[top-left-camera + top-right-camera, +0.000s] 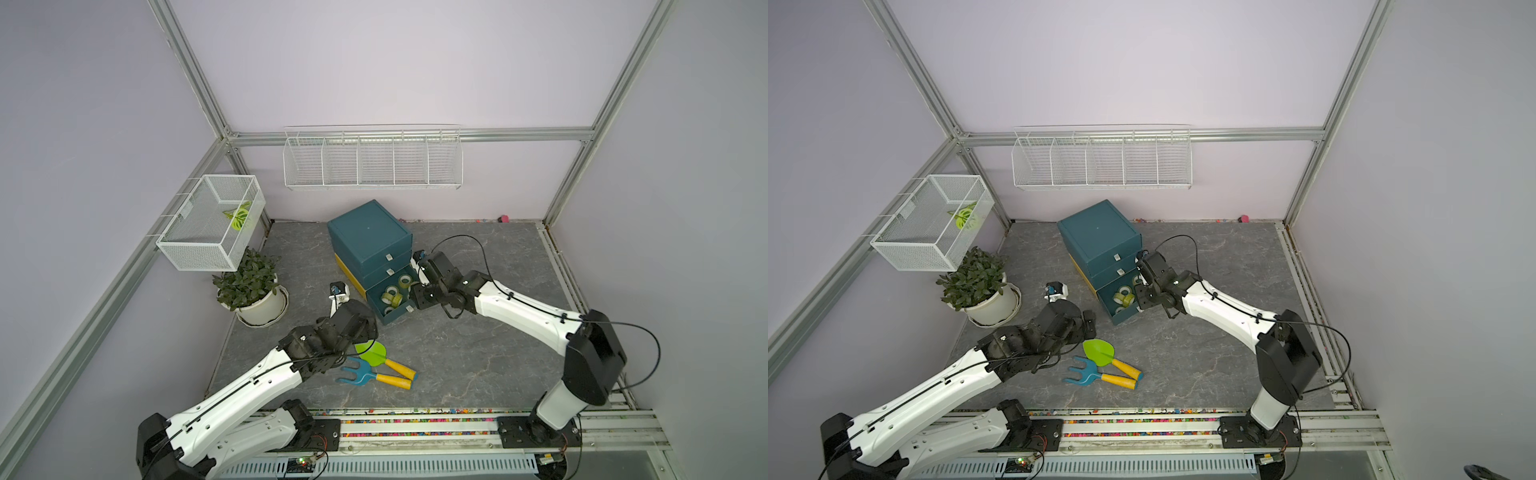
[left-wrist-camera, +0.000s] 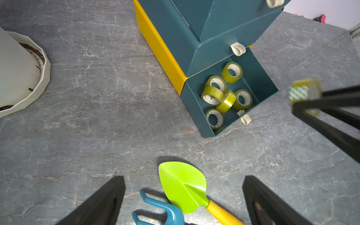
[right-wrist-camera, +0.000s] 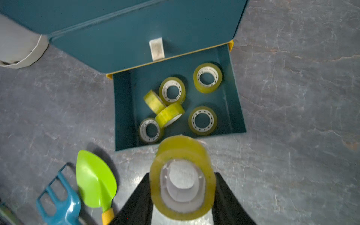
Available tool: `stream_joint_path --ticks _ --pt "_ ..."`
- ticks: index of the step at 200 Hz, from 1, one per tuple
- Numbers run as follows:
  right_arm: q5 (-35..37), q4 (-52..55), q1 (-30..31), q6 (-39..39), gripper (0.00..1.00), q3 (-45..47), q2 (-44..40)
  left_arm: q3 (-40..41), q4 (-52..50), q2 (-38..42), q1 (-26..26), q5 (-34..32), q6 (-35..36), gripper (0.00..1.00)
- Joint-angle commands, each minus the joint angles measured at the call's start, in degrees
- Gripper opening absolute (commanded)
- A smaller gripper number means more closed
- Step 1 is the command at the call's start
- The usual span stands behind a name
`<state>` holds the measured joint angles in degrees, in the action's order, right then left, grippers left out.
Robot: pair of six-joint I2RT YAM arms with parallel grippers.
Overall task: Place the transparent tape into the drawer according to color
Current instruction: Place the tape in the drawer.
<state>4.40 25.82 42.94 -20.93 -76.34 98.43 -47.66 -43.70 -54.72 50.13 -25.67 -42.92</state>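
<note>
The jaws of the right gripper [image 3: 182,176] are partly closed, one on each side of a yellow-green tape roll [image 3: 183,148], which they hold with its white core facing the right wrist camera. Beyond it the bottom drawer [image 3: 122,116] of a teal cabinet [image 3: 136,39] is pulled open. Six rolls [image 3: 207,78] lie inside, four flat and two tipped against each other. The held roll is near the drawer's rim and clear of those inside. A green shovel [image 3: 93,179] and a blue rake [image 3: 62,204] lie side by side on the table [image 3: 292,97].

In the left wrist view, the jaws of the left gripper [image 2: 183,177] are spread wide with nothing between them, above the shovel and rake. The open drawer [image 2: 194,116] lies beyond, and the right gripper's black fingers [image 2: 341,99] carry the roll [image 2: 303,93] just beside its side wall. A white plant pot [image 2: 29,78] stands well apart from the drawer.

In both top views, the right arm [image 1: 523,309] reaches to the side of the drawer [image 1: 1125,318], where its wrist hides the held roll. The left arm [image 1: 249,374] ends between the plant pot and the cabinet.
</note>
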Motion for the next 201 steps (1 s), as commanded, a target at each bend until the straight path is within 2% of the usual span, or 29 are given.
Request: stream_joint_path --ticks 1,52,85,109,160,201 --pt "-0.04 -3.59 -0.97 0.39 0.39 -3.38 3.69 -1.03 -1.82 1.14 -0.37 -0.76 -0.59 1.0" --pt "0.06 -5.15 -2.44 -1.42 0.41 -7.09 10.99 -1.08 -2.0 1.45 -0.36 -0.62 -1.03 1.0" --pt "0.17 -5.61 -2.48 -2.21 0.58 -7.83 12.95 -2.12 -2.24 1.37 -0.38 -0.74 -0.7 1.0" --pt "0.25 -5.87 -2.43 -2.54 0.61 -7.63 12.19 -2.96 -2.44 1.17 -0.38 -0.78 -0.42 1.0" --pt "0.11 -8.47 -2.43 -4.91 0.59 -1.42 3.43 -7.36 -2.77 -0.44 -1.01 -1.55 1.79 1.0" --pt "-2.71 -11.93 -2.22 -8.01 0.51 7.92 -5.13 -14.78 2.04 -3.79 -7.95 3.52 6.68 0.99"
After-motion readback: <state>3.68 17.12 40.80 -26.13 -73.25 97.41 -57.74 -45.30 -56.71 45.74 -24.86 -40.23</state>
